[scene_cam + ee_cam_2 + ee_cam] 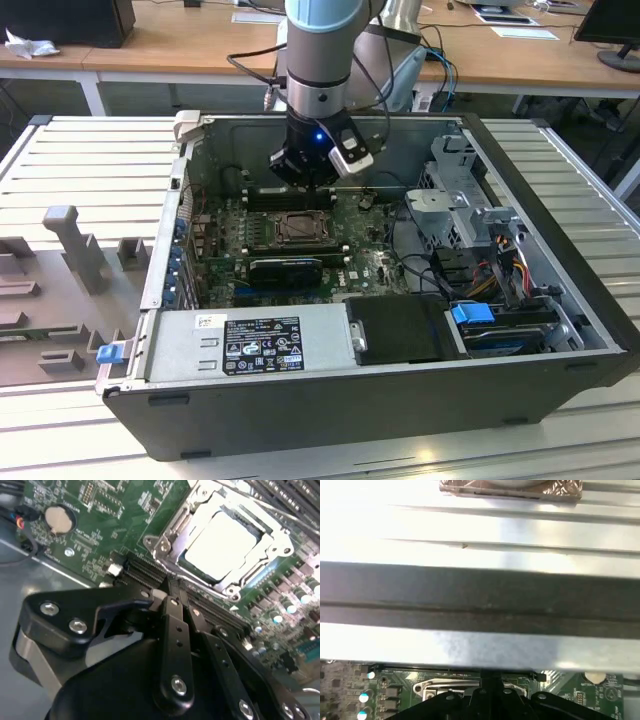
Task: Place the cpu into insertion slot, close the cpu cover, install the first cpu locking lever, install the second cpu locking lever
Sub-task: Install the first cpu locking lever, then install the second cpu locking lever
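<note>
The cpu [222, 542] lies flat in the insertion slot [300, 228], pale face up. The silvery cpu cover [165, 545] lies down around it as a frame. In the exterior view my gripper [303, 178] hangs inside the open computer case, just beyond the slot's far edge and a little above the board. In the second wrist view the black fingers [172, 625] meet at the tip, and my gripper [169, 589] is shut with nothing in it, close to one corner of the cover. The first wrist view has my gripper [487, 687] in front of the cover [432, 687].
The case wall [480, 595] rises close behind the arm. Long black memory slots [288, 196] run under the gripper. A coin battery [59, 519] sits on the green board. The power supply [250, 345], drive cage [465, 200] and loose cables [500, 262] crowd the near and right sides.
</note>
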{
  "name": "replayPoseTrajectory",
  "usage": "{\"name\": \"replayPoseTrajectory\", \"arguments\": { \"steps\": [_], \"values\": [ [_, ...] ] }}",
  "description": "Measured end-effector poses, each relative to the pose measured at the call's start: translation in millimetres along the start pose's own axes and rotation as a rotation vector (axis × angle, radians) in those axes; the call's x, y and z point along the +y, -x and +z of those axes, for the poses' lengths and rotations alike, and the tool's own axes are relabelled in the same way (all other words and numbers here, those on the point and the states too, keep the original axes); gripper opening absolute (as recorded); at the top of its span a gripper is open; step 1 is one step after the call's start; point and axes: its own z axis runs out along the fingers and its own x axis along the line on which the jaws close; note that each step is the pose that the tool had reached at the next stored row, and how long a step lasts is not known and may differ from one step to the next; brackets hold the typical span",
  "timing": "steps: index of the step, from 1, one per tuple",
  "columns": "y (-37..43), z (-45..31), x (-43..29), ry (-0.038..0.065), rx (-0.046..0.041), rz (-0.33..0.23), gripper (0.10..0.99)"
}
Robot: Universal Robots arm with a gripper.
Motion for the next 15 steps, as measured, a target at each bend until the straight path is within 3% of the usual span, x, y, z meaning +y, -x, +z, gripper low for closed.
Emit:
{"name": "replayPoseTrajectory", "arguments": {
  "steps": [15],
  "values": [
    [-0.3, -0.8, -6.9, 0.000, 0.0000, 0.000, 0.106]
  ]
}}
